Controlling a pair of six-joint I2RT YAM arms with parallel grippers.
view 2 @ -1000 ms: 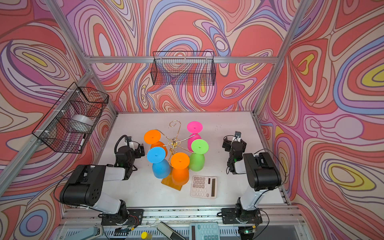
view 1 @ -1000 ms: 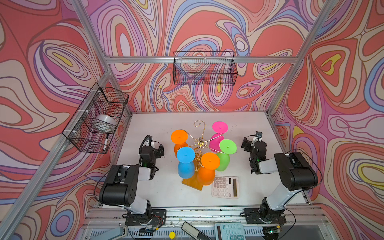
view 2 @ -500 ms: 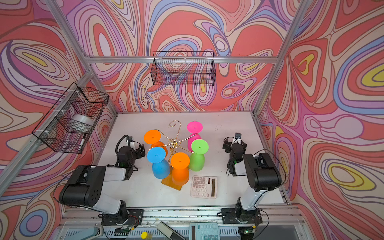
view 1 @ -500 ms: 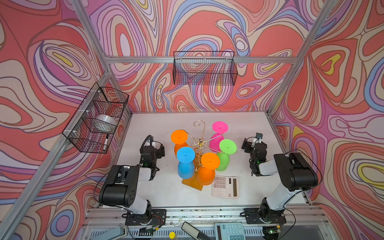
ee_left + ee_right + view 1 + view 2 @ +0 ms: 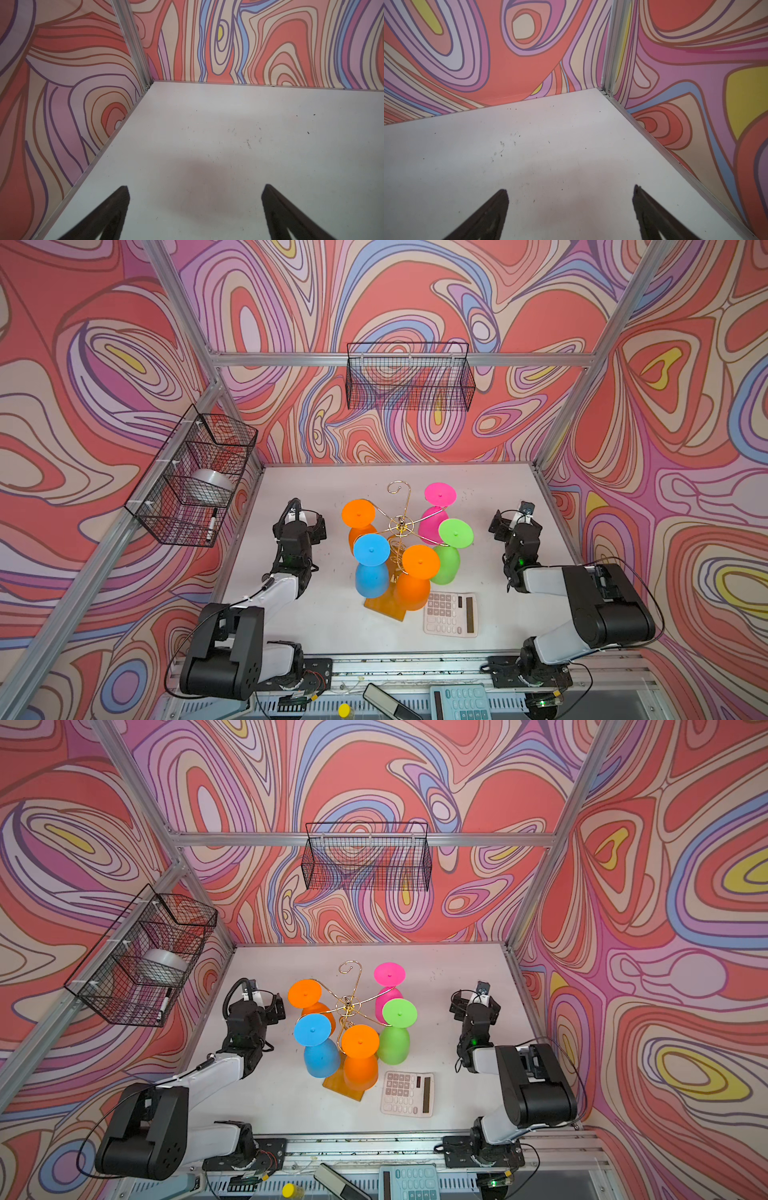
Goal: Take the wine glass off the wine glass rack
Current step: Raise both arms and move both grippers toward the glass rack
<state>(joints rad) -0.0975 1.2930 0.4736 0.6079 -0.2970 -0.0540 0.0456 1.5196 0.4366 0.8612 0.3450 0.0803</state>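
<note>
No text readable — keys on the white calculator point(image 5: 451, 614) too small; blurred.

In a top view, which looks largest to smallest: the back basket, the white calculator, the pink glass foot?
1. back basket
2. white calculator
3. pink glass foot
The basket hangs high, perhaps nearer the camera, so its true size is unsure.
</note>
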